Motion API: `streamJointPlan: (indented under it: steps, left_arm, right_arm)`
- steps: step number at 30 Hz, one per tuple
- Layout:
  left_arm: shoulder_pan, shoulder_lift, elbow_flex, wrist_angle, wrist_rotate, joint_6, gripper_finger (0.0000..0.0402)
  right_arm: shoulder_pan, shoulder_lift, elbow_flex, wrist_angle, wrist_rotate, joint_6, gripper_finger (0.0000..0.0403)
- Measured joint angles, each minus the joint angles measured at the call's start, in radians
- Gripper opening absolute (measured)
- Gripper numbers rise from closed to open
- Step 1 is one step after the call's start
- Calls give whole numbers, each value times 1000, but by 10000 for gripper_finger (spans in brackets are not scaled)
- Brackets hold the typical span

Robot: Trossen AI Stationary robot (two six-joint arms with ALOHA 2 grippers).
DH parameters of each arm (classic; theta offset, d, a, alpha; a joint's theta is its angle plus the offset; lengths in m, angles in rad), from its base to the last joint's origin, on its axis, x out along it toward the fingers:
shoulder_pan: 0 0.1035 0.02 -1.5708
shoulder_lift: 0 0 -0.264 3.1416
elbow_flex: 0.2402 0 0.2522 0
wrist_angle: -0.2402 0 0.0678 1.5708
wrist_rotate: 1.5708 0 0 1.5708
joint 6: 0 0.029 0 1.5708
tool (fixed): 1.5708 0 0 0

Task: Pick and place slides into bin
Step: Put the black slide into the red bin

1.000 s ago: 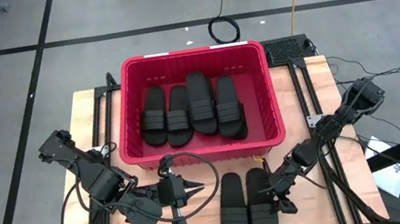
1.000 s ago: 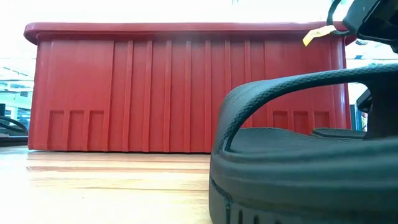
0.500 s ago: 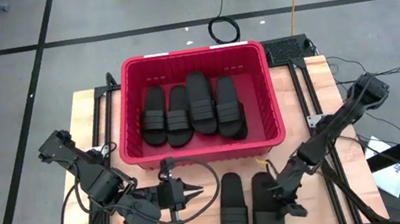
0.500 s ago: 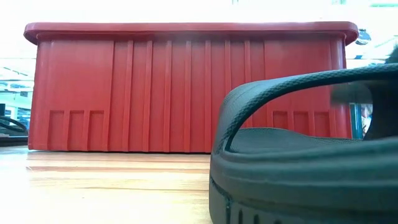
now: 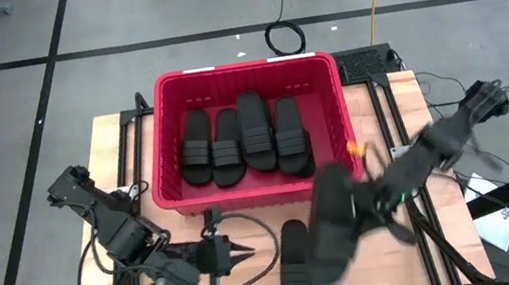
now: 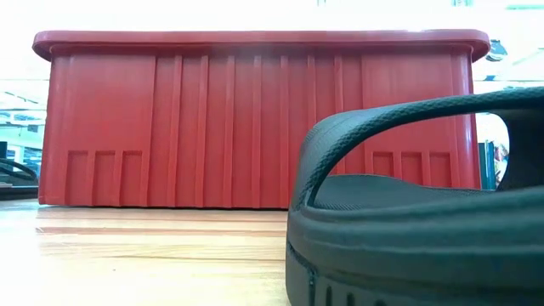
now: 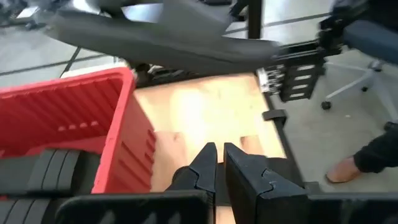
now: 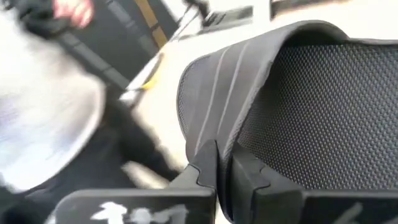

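The red bin (image 5: 263,197) stands at the table's far middle and holds several black slides (image 5: 244,139) lying flat on its floor. One slide (image 5: 294,258) lies on the wood near the front edge; in the low view this slide (image 6: 408,221) fills the near right. My right gripper (image 8: 222,163) is shut on another slide (image 5: 332,224), raised and blurred just in front of the bin's near right corner. My left gripper (image 5: 243,253), shut and holding nothing, hovers near the front edge, left of the lying slide. My right gripper pinches the ribbed strap (image 8: 211,134) between its two fingers, near where the strap's end meets the sole's side. The footbed (image 8: 323,93) faces the wrist camera. The slide is lifted clear of the table and tilted; in the left wrist view its sole (image 7: 174,31) hangs in the air.
Bare wood (image 5: 125,152) lies to the bin's left and between my left gripper and the bin. Black frame rails (image 5: 408,155) run along both table sides. A cable coil (image 5: 285,37) lies on the floor beyond. A person's foot (image 7: 345,171) shows past the table's front edge.
My right gripper has taken hold of the right-hand one of the two slides near the front edge and risen fast, swinging toward the bin's near right corner. That slide has gone from flat on the wood to lifted clear and tilted. The other slide stayed where it was.
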Motion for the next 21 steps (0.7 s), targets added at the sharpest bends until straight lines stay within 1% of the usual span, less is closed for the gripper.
streamJointPlan:
  steps: [2, 4, 7, 8, 12, 16, 18, 21]
  left_arm:
    - [-14, -12, 0, 5, -11, 14, 26]
    - [-40, -30, 0, 4, -48, 27, 26]
    - [-64, -59, 0, 31, -97, 61, 26]
    - [-71, -69, 1, 40, -108, 76, 26]
    - [-87, -96, 1, 62, -153, 102, 26]
    - [-83, -111, 1, 64, -174, 133, 26]
    - [-78, -112, 1, 63, -178, 143, 26]
    - [-63, -114, 1, 60, -179, 146, 26]
  right_arm:
    - [-73, 16, 128, -105, 42, -93, 3]
    - [-160, 34, 219, -182, 46, -174, 3]
    - [-298, 58, 302, -221, 42, -280, 3]
    - [-345, 64, 317, -226, 25, -310, 3]
    - [-544, 90, 338, -218, -94, -414, 4]
    - [-726, 160, 336, -208, -240, -506, 4]
    - [-803, 205, 336, -181, -327, -545, 4]
    - [-890, 277, 336, -118, -443, -595, 3]
